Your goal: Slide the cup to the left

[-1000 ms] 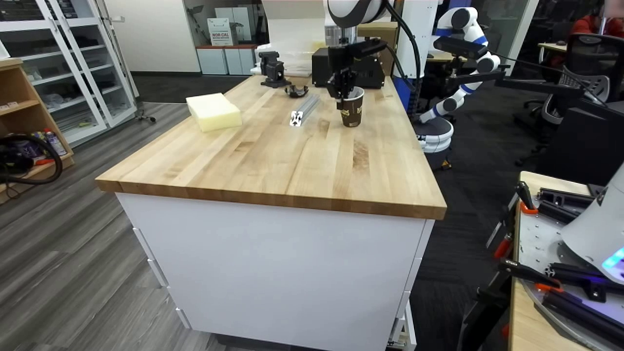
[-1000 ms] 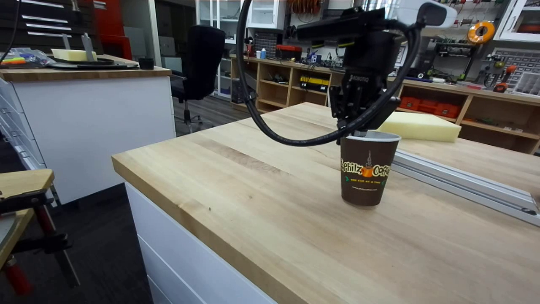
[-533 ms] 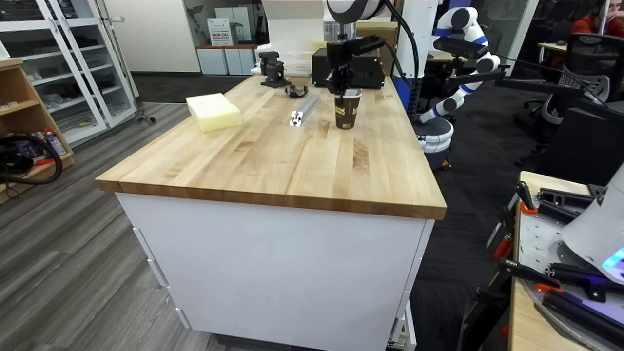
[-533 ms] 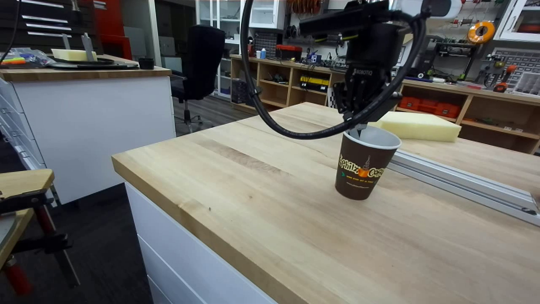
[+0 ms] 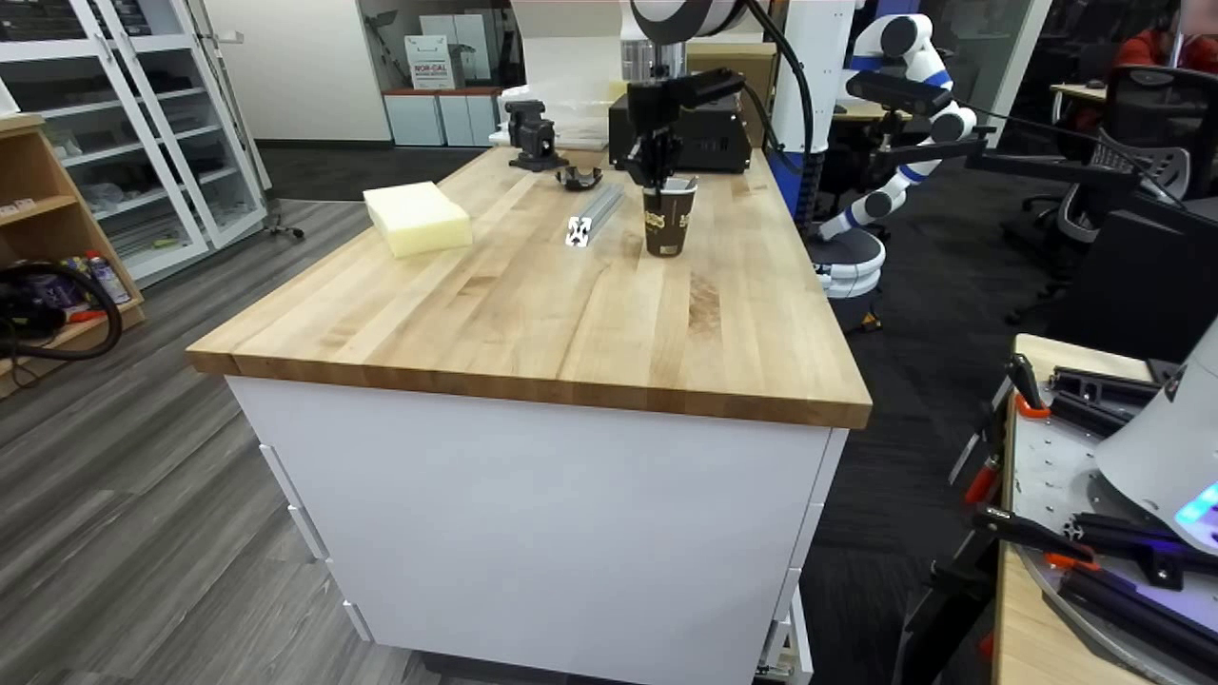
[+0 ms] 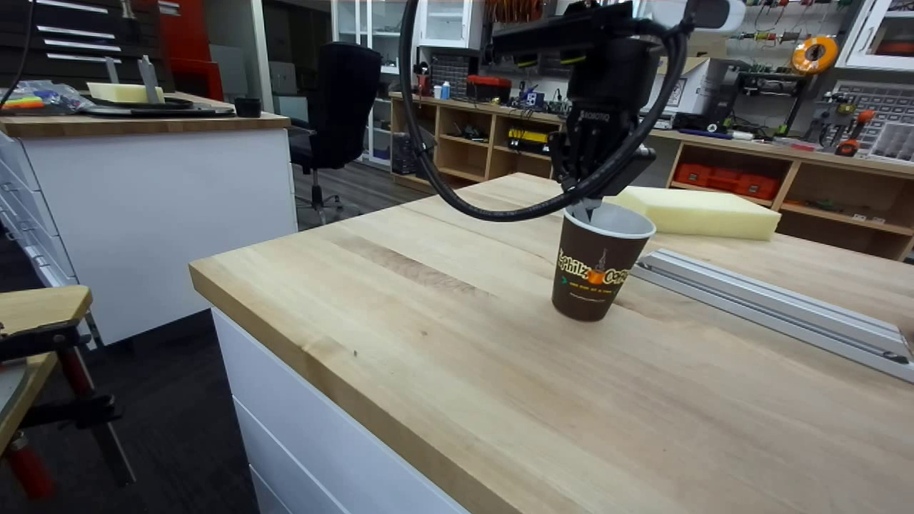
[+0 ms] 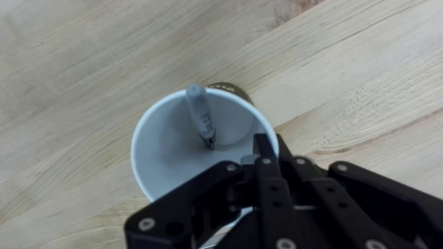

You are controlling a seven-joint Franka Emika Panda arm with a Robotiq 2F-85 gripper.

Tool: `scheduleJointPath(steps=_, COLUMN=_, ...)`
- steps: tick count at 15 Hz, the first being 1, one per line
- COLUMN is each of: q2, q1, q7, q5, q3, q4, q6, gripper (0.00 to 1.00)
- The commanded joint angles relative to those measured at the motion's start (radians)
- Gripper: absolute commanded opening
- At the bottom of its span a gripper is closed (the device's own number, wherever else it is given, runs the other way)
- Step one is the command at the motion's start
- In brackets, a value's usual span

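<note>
Over the wooden tabletop [image 6: 428,357], the gripper [image 7: 274,148] pinches the tilted cup [image 6: 598,268] by its rim (a pen [image 7: 201,114] inside).

Open worktop [image 5: 533,323] runs from the cup [image 5: 669,228] to the near edge in an exterior view. To the cup's left there, past a gap, the rail [image 5: 595,215] bars the way low down, then, farther, the foam [image 5: 419,219]; the black box [image 5: 718,143] stands behind. In the wrist view the claw [image 7: 272,147] straddles the cup's rim at right, the pen [image 7: 201,114] slants inside, and there is room left of the pen. The cable [image 6: 498,215] loops out beside the claw.
</note>
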Motion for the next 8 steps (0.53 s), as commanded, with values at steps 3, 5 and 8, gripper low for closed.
scheduleJointPath(steps=3, q2=-0.123, q1=0.028, q7=-0.007, q5=0.0, q3=0.03, q4=-0.147, q6=0.02, gripper=0.01)
scheduleJointPath(steps=5, q2=-0.162, q1=0.043, q7=-0.011, q5=-0.001, q3=0.042, q4=-0.202, q6=0.027, gripper=0.01)
scheduleJointPath(steps=8, q2=-0.224, q1=0.067, q7=-0.011, q5=0.003, q3=0.066, q4=-0.293, q6=0.04, gripper=0.01)
